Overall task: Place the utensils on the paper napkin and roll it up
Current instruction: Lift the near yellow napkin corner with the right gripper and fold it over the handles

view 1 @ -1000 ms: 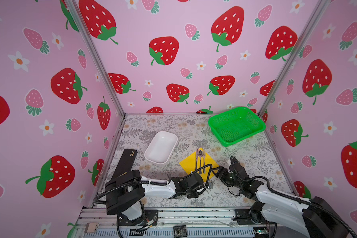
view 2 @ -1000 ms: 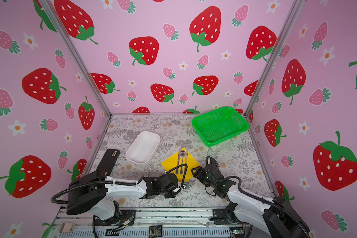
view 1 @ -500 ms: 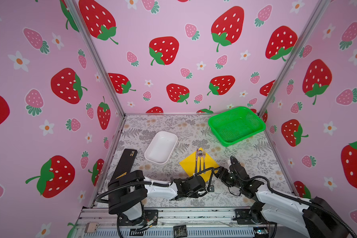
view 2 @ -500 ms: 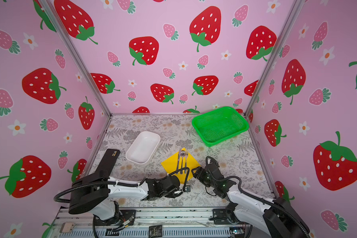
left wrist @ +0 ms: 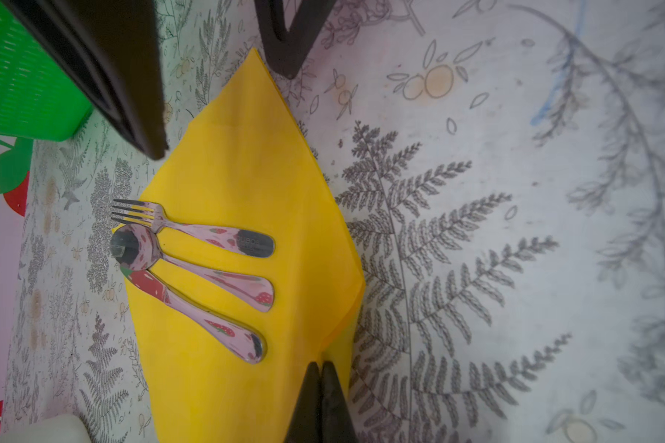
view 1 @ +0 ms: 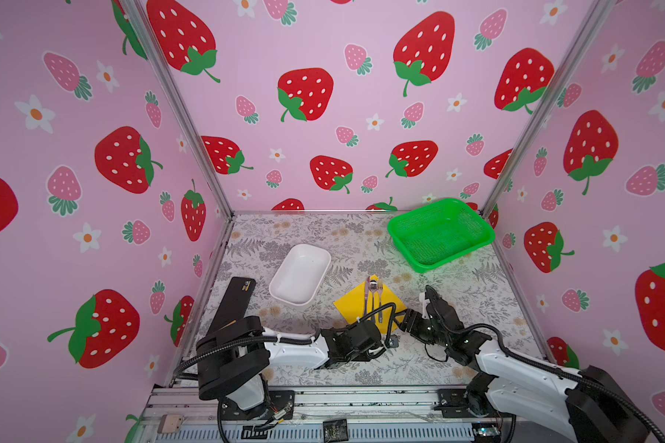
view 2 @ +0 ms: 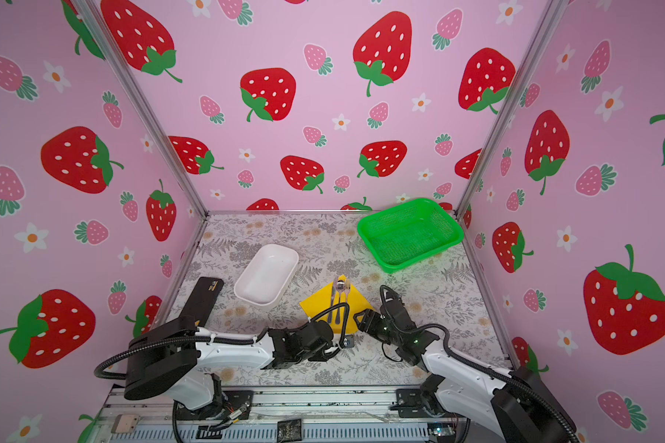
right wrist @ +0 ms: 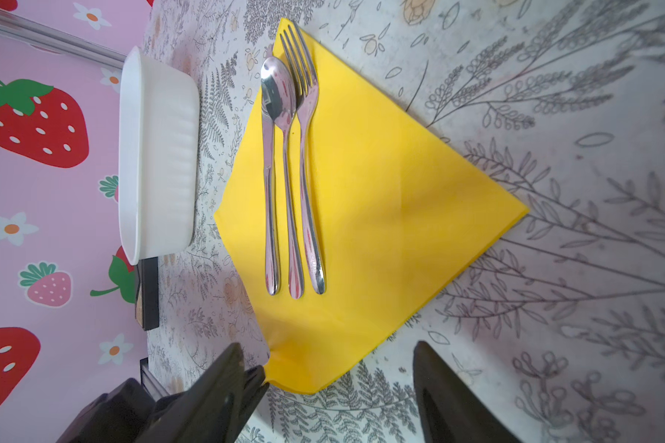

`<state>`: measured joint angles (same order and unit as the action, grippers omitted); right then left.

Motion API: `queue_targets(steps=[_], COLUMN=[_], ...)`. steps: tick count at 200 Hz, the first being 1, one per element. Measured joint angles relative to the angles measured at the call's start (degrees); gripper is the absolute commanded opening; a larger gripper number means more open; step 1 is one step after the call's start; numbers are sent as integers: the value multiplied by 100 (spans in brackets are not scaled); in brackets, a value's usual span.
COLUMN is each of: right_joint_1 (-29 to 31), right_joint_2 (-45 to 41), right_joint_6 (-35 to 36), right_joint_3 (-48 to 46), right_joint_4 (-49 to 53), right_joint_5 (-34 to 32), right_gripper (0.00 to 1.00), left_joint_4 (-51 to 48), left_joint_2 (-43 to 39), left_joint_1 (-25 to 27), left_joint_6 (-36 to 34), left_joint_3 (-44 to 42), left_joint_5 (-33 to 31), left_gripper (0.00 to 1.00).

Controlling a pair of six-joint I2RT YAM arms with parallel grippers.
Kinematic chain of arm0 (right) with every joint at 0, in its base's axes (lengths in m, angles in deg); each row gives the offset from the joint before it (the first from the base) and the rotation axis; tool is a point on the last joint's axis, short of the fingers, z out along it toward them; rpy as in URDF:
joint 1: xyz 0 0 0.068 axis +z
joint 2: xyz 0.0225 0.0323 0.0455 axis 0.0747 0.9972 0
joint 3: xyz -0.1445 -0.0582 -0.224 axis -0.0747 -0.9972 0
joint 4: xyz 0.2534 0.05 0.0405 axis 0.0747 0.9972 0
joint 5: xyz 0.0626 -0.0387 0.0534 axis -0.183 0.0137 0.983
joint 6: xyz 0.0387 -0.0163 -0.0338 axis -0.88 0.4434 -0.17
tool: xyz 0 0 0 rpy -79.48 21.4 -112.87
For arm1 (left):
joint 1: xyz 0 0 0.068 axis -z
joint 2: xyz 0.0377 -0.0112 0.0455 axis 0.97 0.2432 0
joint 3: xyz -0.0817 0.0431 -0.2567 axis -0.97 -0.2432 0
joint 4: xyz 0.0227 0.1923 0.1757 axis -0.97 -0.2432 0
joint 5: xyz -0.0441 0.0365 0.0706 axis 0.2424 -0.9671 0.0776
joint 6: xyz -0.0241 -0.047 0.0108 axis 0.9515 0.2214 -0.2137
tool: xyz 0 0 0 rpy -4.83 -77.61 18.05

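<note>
Left wrist view first: the left gripper (left wrist: pixel 319 370) has its two dark fingers pressed tight together, no gap at all, nipping the paper napkin (left wrist: pixel 246 172) at its edge right by a corner. The yellow paper is puckered into a small ridge where it meets the tips. Over to the right wrist view, and it's the same pinch from the side, with that corner raised off the table (right wrist: pixel 553 115) and drawn up against the left gripper (right wrist: pixel 260 377). The right gripper (right wrist: pixel 327 345) is spread wide, one finger on either side of the neighbouring corner, clamping nothing; whether its tips brush the paper I cannot tell. The utensils (right wrist: pixel 290 172) lie on the paper napkin, three pieces side by side, handles toward the pinched corner, shiny heads up at the far corner. In both top views the paper napkin (view 1: pixel 352 303) (view 2: pixel 317 303) sits as a diamond toward the front of the table, with a white dish (view 1: pixel 300 274) just beside it on the left and a green basket (view 1: pixel 440 234) well apart at the back right.
</note>
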<state>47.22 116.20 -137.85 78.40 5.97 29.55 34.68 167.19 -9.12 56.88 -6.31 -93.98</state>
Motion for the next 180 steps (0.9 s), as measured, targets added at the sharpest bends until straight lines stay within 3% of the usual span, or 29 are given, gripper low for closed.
queue_targets(steps=[57, 113, 180], right_joint_1=[83, 348, 658], right_joint_2=[-50, 214, 1106], right_joint_6=[87, -61, -240], right_joint_3=[-103, -323, -323], right_joint_4=[-111, -730, -1613], right_joint_5=[212, 544, 782], right_gripper=[57, 34, 32], left_joint_4=[-7, -103, -98], left_joint_2=[162, 162, 164], left_joint_1=[-372, -826, -1058], left_joint_6=[339, 605, 761], left_joint_3=[284, 505, 667], left_joint_5=[212, 739, 1003], left_gripper=[0, 0, 0])
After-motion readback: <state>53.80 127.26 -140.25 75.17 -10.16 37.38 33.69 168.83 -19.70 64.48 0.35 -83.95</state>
